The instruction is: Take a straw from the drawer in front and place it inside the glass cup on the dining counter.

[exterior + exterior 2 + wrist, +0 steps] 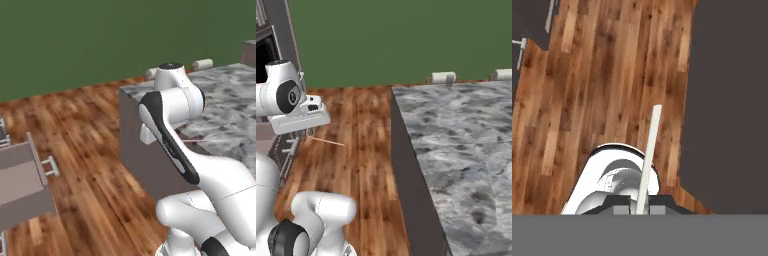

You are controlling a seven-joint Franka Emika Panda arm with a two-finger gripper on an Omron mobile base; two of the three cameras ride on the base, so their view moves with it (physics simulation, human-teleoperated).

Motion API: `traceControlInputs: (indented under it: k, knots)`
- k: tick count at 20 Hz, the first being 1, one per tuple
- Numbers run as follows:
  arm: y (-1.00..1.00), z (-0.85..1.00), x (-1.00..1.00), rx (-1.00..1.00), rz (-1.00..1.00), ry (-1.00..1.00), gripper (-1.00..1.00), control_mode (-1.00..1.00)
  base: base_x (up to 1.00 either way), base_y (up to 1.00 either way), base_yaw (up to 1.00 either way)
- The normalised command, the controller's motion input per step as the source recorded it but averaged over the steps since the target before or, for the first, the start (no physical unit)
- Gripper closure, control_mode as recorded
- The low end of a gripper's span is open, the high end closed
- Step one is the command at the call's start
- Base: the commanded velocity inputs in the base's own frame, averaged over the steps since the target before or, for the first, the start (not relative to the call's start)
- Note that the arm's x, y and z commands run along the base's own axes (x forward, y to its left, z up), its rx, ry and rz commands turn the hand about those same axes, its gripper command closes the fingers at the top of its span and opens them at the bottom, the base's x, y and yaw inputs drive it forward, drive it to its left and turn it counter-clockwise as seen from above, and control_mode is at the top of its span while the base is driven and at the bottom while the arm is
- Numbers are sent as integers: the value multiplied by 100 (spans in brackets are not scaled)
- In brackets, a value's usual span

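Observation:
My gripper [641, 207] is shut on the straw [650, 155], a thin pale pink stick that points away from the hand over the wood floor. From the right base view the hand [302, 119] hangs above the floor with the straw [326, 141] jutting toward the dining counter [456, 135]. A short stretch of the straw [196, 141] also shows past the arm, against the dining counter's marbled top [227, 110]. The drawer [20, 185] stands pulled out at the far left, its silver handle [50, 166] facing the floor. The glass cup is out of view.
The counter's taupe side wall [142, 155] drops to the wood floor [85, 150] between drawer and island. Pale cylinders [443, 77] stand along the counter's far edge. Dark cabinet fronts with silver handles [519, 50] lie at the hand view's upper left.

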Motion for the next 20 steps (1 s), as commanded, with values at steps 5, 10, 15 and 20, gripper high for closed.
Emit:
traceControlInputs:
  k: [5, 10, 15, 20]
  knots:
    - [0, 0, 0, 0, 0, 0, 100, 100, -36, -21, -64]
    - [0, 0, 0, 0, 0, 0, 100, 100, -21, -9, -50]
    - [0, 0, 0, 0, 0, 0, 100, 100, 10, 0, -28]
    - [0, 0, 0, 0, 0, 0, 100, 100, 60, 0, -2]
